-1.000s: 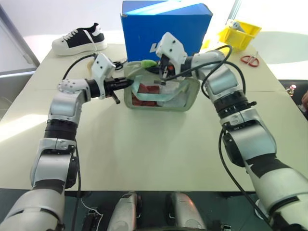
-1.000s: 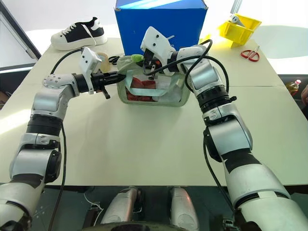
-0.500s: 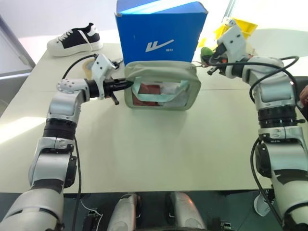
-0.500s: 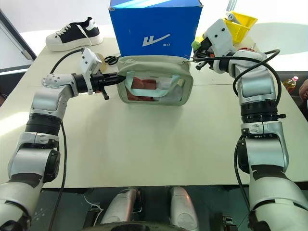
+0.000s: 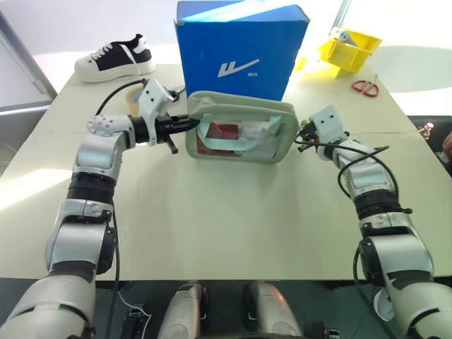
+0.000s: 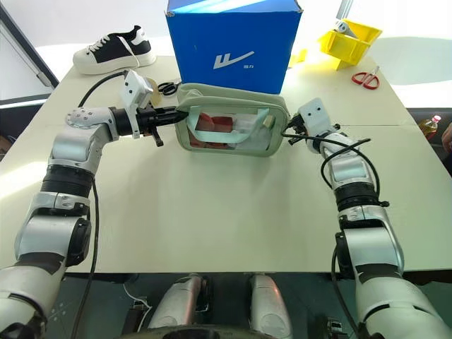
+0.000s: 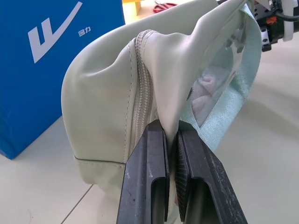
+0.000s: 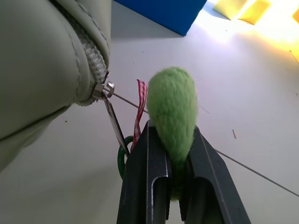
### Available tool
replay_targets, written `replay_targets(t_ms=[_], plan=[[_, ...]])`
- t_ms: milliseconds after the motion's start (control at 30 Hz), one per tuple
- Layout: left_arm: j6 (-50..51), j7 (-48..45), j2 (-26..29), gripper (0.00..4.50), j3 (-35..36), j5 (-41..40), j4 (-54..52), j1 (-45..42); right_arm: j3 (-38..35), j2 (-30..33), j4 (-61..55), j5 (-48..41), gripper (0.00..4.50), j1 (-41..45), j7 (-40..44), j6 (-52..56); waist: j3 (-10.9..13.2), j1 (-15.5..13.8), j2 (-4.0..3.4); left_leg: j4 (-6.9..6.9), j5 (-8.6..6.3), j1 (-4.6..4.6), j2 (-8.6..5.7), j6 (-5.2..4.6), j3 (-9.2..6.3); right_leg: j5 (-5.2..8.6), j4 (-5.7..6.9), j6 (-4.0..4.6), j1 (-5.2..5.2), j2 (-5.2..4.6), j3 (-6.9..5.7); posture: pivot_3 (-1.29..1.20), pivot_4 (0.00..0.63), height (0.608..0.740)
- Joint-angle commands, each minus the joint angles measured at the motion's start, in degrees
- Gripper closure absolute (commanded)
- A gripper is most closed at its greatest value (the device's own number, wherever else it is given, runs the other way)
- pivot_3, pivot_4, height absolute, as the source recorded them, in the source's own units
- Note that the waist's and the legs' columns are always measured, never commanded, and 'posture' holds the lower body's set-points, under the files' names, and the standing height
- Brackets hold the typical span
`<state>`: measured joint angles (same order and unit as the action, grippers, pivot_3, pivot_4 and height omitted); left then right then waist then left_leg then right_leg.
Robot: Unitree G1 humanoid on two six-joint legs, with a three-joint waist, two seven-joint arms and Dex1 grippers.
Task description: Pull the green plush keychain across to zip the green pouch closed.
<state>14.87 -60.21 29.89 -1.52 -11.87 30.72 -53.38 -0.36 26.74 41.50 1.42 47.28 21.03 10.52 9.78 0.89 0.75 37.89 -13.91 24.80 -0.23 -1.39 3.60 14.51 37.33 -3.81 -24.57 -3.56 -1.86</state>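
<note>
A: Fingers status? Left fingers [image 7: 174, 186] look clamped tight on the end fabric of the green pouch [image 5: 240, 134]

B: yep, and the right fingers [image 8: 169, 172] are squeezed shut on the green plush keychain [image 8: 172, 105], zipper pull just beside them at the pouch's other end, low over the surface [image 5: 226, 219]
</note>
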Motion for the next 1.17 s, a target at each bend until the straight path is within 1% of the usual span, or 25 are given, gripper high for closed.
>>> replay_targets(t_ms=[33, 167, 267, 367, 467, 500, 533, 600, 667, 700, 767, 800, 833, 867, 933, 1067, 1167], plan=[[0.20, 0.01, 1.74, 4.50, 1.17, -0.29, -2.49, 0.25, -1.14, -2.16, -3.68, -1.50, 4.45, -3.49, -0.54, 1.41, 0.00, 0.07, 0.01, 0.00, -0.01, -0.03, 0.01, -0.01, 0.00, 0.00, 0.00, 0.00, 0.03, 0.01, 0.00, 0.00, 0.150, 0.740], [0.46, 0.29, 1.75, 4.50, 1.27, -0.48, -3.26, 0.73, -3.42, -5.09, -10.65, -6.54, 4.45, -6.76, 2.16, 6.58, 0.00, 0.09, 0.01, 0.01, -0.01, -0.07, 0.04, -0.02, 0.00, 0.00, 0.01, -0.01, 0.07, 0.04, 0.00, 0.00, 0.150, 0.740], [0.62, 0.44, 1.64, 4.50, 1.28, -0.52, -3.72, 0.96, -5.76, -4.31, -13.51, -9.03, 3.40, -6.95, 3.17, 9.56, 0.00, 0.01, 0.01, 0.03, -0.01, -0.08, 0.03, -0.02, -0.01, -0.01, 0.01, -0.02, 0.09, 0.03, 0.00, 0.00, 0.150, 0.740], [0.38, 0.61, 1.56, 4.50, 1.07, -0.27, -3.43, 0.83, -8.58, -1.07, -12.25, -9.75, 1.92, -4.83, 2.74, 9.33, 0.00, -0.07, 0.00, 0.03, -0.02, -0.08, 0.03, -0.02, -0.01, -0.01, 0.01, -0.03, 0.09, 0.03, 0.00, 0.00, 0.150, 0.740], [0.26, 0.91, 1.50, 4.50, 0.60, 0.35, -2.58, 0.31, -9.81, 2.88, -9.53, -9.39, 0.41, -2.65, 3.33, 7.59, 0.00, -0.19, 0.00, 0.04, -0.03, -0.08, 0.01, -0.05, 0.00, -0.01, 0.00, -0.03, 0.09, 0.01, 0.00, 0.00, 0.150, 0.740], [0.25, 0.97, 1.48, 4.50, 0.52, 0.47, -2.39, 0.20, -9.87, 4.41, -8.89, -9.24, 0.04, -1.86, 4.14, 7.20, 0.00, -0.18, 0.00, 0.04, -0.04, -0.08, 0.01, -0.06, 0.00, -0.01, 0.00, -0.03, 0.09, 0.01, 0.00, 0.00, 0.150, 0.740], [0.29, 0.96, 1.45, 4.50, 0.50, 0.48, -2.30, 0.12, -9.75, 5.83, -8.36, -9.01, 0.04, -1.10, 4.91, 6.75, 0.00, -0.15, 0.00, 0.04, -0.04, -0.08, 0.00, -0.06, 0.00, -0.01, -0.01, -0.03, 0.09, 0.01, 0.01, 0.00, 0.150, 0.740], [0.28, 0.80, 1.50, 4.50, 0.51, 0.47, -1.90, -0.15, -9.48, 8.55, -8.38, -10.05, 0.04, 0.49, 9.30, 7.01, 0.00, -0.13, 0.00, 0.04, -0.04, -0.08, 0.01, -0.06, 0.00, -0.01, -0.01, -0.03, 0.09, 0.02, 0.01, 0.00, 0.150, 0.740], [0.98, 0.00, 1.83, 3.75, 0.81, -0.14, -1.55, -0.50, -8.67, 11.21, -12.13, -13.93, 0.00, 0.48, 19.28, 10.70, 0.00, -0.13, 0.00, 0.04, -0.04, -0.08, 0.01, -0.06, 0.00, -0.01, -0.02, -0.03, 0.09, 0.03, 0.00, 0.00, 0.150, 0.740], [1.56, -1.18, 2.24, 3.44, 0.94, -0.72, -1.54, -0.58, -7.66, 12.97, -15.23, -15.88, 0.00, -0.39, 25.07, 12.79, 0.00, -0.12, 0.00, 0.04, -0.05, -0.08, 0.01, -0.08, 0.00, -0.01, -0.02, -0.03, 0.09, 0.03, 0.00, 0.00, 0.150, 0.740], [2.75, -3.11, 3.19, 2.49, 1.37, -1.69, -1.74, -0.70, -5.31, 16.71, -21.50, -18.26, 0.00, -2.67, 34.14, 16.09, 0.01, -0.16, 0.00, 0.04, -0.06, -0.08, 0.02, -0.10, 0.00, -0.01, -0.04, -0.03, 0.10, 0.05, 0.00, 0.00, 0.150, 0.740], [3.56, -3.91, 3.74, 1.94, 1.69, -2.11, -1.98, -0.80, -4.50, 18.30, -24.13, -19.28, 0.00, -3.46, 37.02, 18.19, 0.01, -0.14, 0.00, 0.06, -0.09, -0.08, 0.04, -0.14, 0.00, 0.00, -0.05, -0.04, 0.10, 0.06, 0.00, 0.00, 0.150, 0.740], [4.54, -4.78, 4.56, 1.63, 2.12, -2.65, -2.38, -0.85, -3.95, 19.74, -26.80, -20.58, 0.00, -3.97, 39.46, 20.63, 0.01, -0.14, 0.00, 0.06, -0.09, -0.08, 0.04, -0.15, 0.00, 0.00, -0.05, -0.04, 0.10, 0.06, 0.00, 0.00, 0.150, 0.740], [5.40, -5.49, 5.36, 0.99, 2.48, -3.15, -2.80, -0.86, -3.58, 20.89, -29.05, -21.71, 0.00, -4.36, 41.31, 22.58, 0.01, -0.11, 0.00, 0.07, -0.10, -0.08, 0.04, -0.16, 0.00, 0.00, -0.05, -0.04, 0.10, 0.06, 0.00, 0.00, 0.150, 0.740], [7.37, -6.49, 7.35, 0.09, 3.30, -4.07, -4.31, -0.43, -3.29, 22.39, -33.50, -23.96, 0.00, -5.00, 43.62, 26.37, 0.02, -0.13, 0.02, 0.09, -0.10, -0.08, 0.04, -0.16, 0.00, 0.00, -0.04, -0.04, 0.11, 0.04, 0.00, 0.00, 0.150, 0.740], [13.20, -6.22, 12.70, 0.04, 6.29, -6.46, -10.01, 1.33, -4.13, 22.49, -41.46, -27.46, 0.00, -5.79, 43.02, 31.88, 0.02, -0.03, 0.02, 0.09, -0.10, -0.09, 0.08, -0.14, -0.03, 0.00, -0.06, -0.03, 0.10, 0.01, 0.01, 0.00, 0.150, 0.740], [13.34, -4.88, 15.04, 0.04, 7.78, -6.72, -13.15, 2.88, -5.35, 21.63, -43.81, -28.45, 0.00, -6.05, 40.61, 33.71, 0.02, -0.15, 0.02, 0.08, -0.11, -0.08, 0.08, -0.12, -0.06, 0.00, -0.08, -0.02, 0.10, -0.04, 0.01, 0.00, 0.150, 0.740]])
